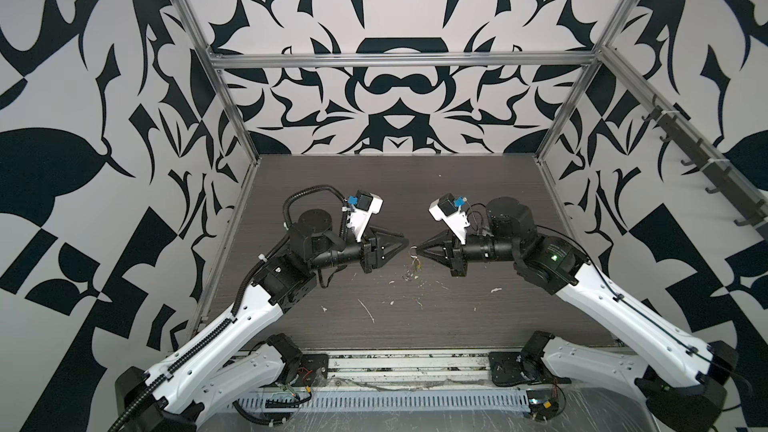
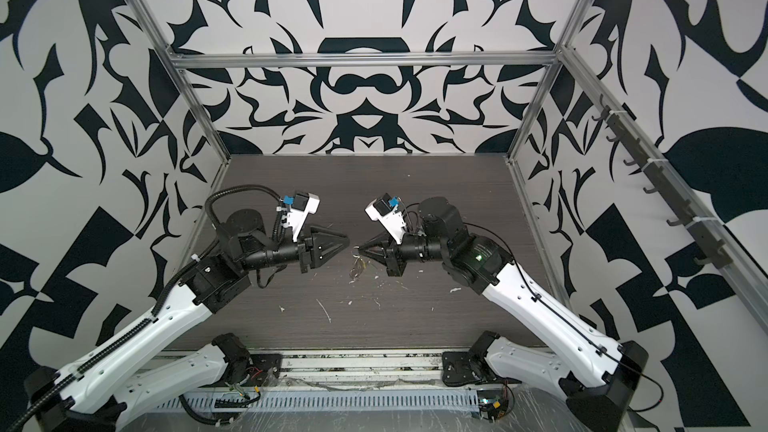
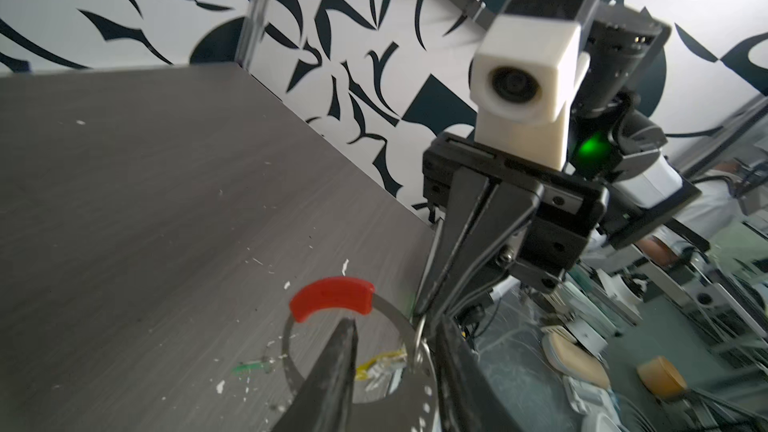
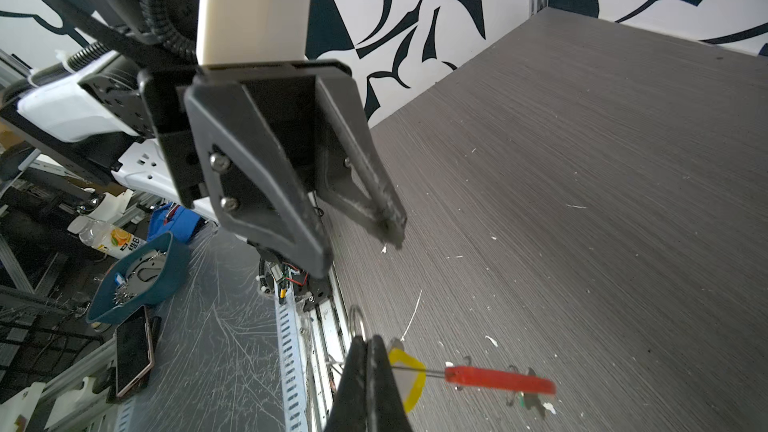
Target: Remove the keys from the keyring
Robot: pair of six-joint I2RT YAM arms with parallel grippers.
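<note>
The keyring (image 1: 411,264) (image 2: 357,268) hangs above the middle of the dark table, held by one of its small metal rings (image 4: 358,320). My right gripper (image 4: 368,340) (image 1: 417,250) is shut on that ring. The loop's red sleeve (image 3: 332,299) (image 4: 498,380) sits on the far arc. A yellow-headed key (image 3: 382,367) (image 4: 409,371) dangles close to the pinch. A green-headed key (image 3: 249,367) (image 4: 523,401) hangs further along. My left gripper (image 3: 392,322) (image 1: 404,243) (image 4: 357,247) is open, facing the right one. One finger (image 3: 336,367) lies in front of the loop's opening; the other is beside the pinched ring.
White flecks and scratches (image 1: 368,309) dot the table (image 1: 478,209) in front of both grippers. A metal rail (image 1: 407,363) runs along the table's front edge. Patterned walls close off the back and sides. A blue bowl (image 4: 137,280) sits beyond the front edge.
</note>
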